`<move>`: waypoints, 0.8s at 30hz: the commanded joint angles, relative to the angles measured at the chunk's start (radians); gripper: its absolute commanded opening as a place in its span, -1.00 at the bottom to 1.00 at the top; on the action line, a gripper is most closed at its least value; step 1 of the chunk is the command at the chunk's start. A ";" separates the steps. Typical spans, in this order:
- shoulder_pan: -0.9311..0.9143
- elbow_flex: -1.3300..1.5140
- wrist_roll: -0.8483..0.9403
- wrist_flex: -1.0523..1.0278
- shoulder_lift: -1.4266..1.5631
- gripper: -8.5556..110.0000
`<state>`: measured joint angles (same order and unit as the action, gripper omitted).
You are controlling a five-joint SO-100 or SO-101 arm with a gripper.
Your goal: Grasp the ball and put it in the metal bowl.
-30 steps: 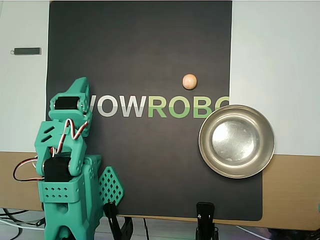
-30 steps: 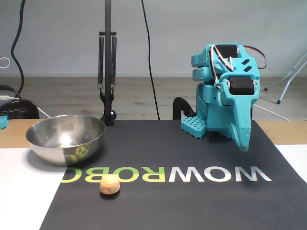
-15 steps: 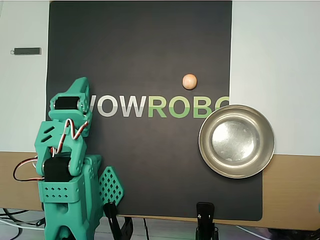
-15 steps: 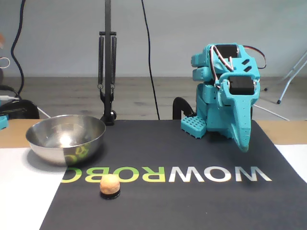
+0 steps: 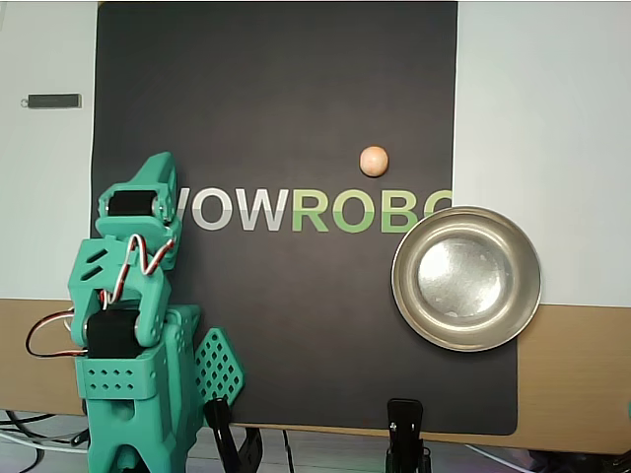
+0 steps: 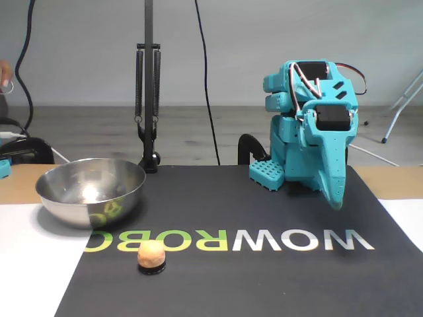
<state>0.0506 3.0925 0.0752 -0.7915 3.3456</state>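
Right now the ball (image 5: 374,160) sits alone on the dark mat (image 5: 296,79), well apart from the jaws (image 5: 158,166), which hang folded close to the arm's base (image 5: 128,394). In the overhead view the ball lies far to the right of the jaws and at about the same height in the picture, so the reach is mainly sideways across the printed lettering (image 5: 315,210). Being round, the ball has no long axis to line up with. The jaws look closed and hold nothing. The metal bowl (image 5: 527,305) rests empty near the ball, partly on the mat and partly on the table (image 5: 552,99). Open mat surrounds the ball. In the fixed view the ball (image 6: 151,255) sits in front of the bowl (image 6: 66,205).
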 commanded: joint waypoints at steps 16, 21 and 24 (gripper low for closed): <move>-0.015 -0.097 0.005 -0.011 -0.029 -0.85; -0.023 -0.244 0.005 -0.012 -0.202 -0.85; -0.025 -0.350 0.005 -0.014 -0.347 -0.85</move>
<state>0.0337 2.8563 0.0752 -0.8023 3.0971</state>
